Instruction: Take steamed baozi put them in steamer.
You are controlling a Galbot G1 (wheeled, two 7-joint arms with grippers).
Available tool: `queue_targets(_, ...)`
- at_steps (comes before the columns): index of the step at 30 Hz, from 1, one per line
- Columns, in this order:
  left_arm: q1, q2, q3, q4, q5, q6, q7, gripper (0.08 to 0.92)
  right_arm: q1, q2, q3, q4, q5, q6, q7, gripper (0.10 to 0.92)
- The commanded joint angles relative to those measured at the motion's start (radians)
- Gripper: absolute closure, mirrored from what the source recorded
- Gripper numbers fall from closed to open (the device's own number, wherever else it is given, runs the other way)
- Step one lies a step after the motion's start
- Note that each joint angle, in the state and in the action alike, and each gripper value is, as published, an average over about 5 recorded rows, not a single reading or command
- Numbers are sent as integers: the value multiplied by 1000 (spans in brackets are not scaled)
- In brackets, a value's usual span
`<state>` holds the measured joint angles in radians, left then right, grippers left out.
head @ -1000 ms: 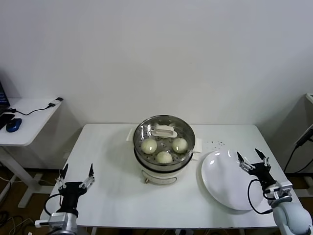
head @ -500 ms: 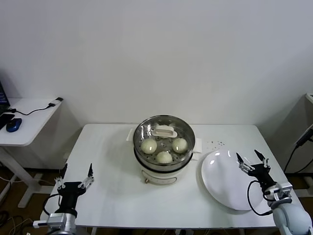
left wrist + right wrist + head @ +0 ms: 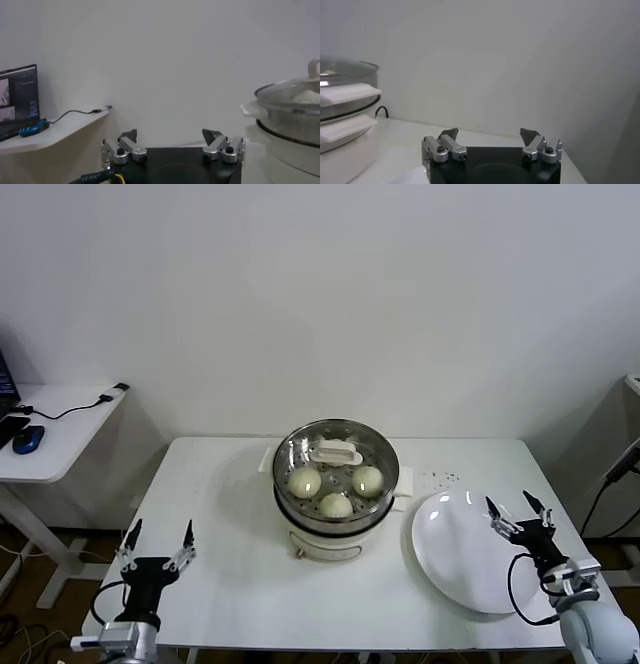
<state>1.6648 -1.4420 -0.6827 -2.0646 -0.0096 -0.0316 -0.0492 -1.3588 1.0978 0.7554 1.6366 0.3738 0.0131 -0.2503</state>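
White desk (image 3: 230, 514) held the steamer (image 3: 336, 484), glass lid (image 3: 336, 452) on, three baozi (image 3: 336, 504) visible inside; plate (image 3: 455, 554) bare. Left gripper (image 3: 157, 546) and right gripper (image 3: 520, 515) parked at the desk's near corners, jaws wide, holding nothing; loading looked done.

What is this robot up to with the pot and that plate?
Nothing is being handled right now. Three buns sit inside the steamer, with the glass lid on top. The white plate beside it is bare. The left gripper hangs open at the table's near left corner, and the right gripper hangs open over the plate's far edge.
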Motion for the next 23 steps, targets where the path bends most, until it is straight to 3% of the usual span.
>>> queue_targets(1,0,0,2,0,1,-2,2,177,-6,-1,7,5,-20,4,-6,203)
queue_targets(23,7,1,-15,-25,-3,1,19,177,-11,13,16,12,-19,-1,-17,203)
